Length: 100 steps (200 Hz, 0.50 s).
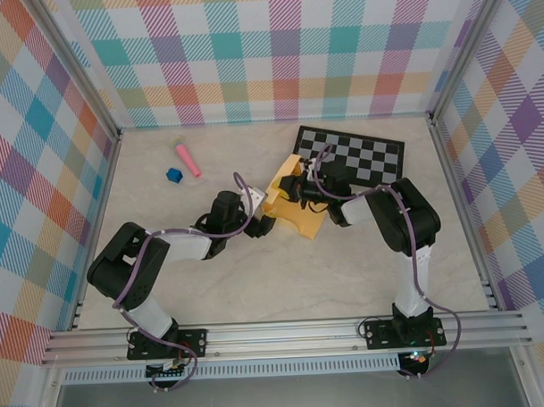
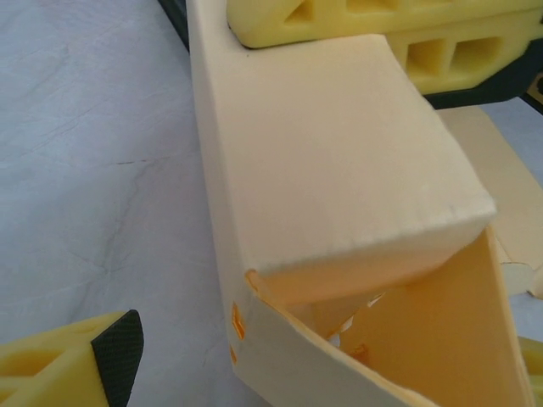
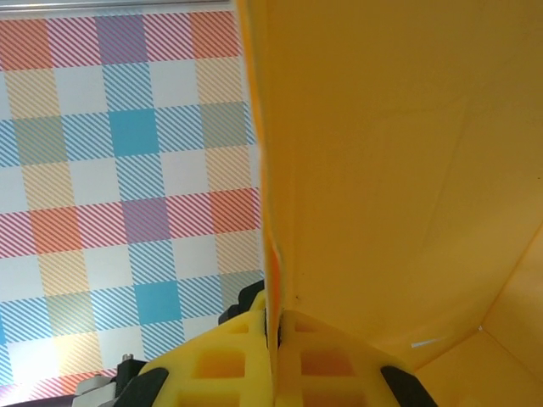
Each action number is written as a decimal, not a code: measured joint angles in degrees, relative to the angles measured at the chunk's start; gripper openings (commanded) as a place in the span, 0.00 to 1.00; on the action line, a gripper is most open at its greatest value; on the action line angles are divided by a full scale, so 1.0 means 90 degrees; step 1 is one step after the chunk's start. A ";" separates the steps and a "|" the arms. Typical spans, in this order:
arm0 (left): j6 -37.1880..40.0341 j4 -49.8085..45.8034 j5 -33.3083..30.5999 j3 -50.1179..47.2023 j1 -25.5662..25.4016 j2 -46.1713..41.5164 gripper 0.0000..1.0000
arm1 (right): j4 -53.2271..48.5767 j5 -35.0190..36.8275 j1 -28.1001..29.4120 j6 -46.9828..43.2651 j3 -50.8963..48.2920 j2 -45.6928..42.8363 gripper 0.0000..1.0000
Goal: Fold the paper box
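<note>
Paper box (image 1: 295, 219) mid-tabletop (image 1: 346, 272), partly folded: one wall upright, top panel bent over. Right end effector (image 3: 273, 326) pinched shut on upright wall edge, reaching in from far-right side. Left end effector (image 1: 261, 206) spread wide at box's near-left corner, corner straight ahead between its tips, not gripped; left finger (image 2: 85, 360) clear of cardboard. Box long axis runs roughly from left end effector toward right. Left arm free, so likely makes next crease.
</note>
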 measured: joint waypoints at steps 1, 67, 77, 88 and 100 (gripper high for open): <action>-0.0005 0.0000 -0.0017 0.0000 -0.0002 0.0000 0.80 | 0.0000 0.0005 0.0002 0.0000 0.0002 0.0000 0.00; -0.0474 -0.0010 -0.0481 0.0000 -0.0058 0.0058 0.79 | -0.0206 0.0233 0.0097 -0.0180 0.0027 -0.0017 0.00; -0.0503 -0.0010 -0.0503 0.0000 -0.0058 0.0070 0.79 | -0.0282 0.0299 0.0124 -0.0211 0.0027 -0.0051 0.00; -0.0576 -0.0007 -0.0551 0.0000 -0.0063 0.0095 0.79 | -0.0374 0.0386 0.0163 -0.0236 0.0027 -0.0092 0.00; -0.0670 -0.0005 -0.0595 0.0000 -0.0063 0.0117 0.79 | -0.0435 0.0498 0.0219 -0.0233 0.0027 -0.0112 0.00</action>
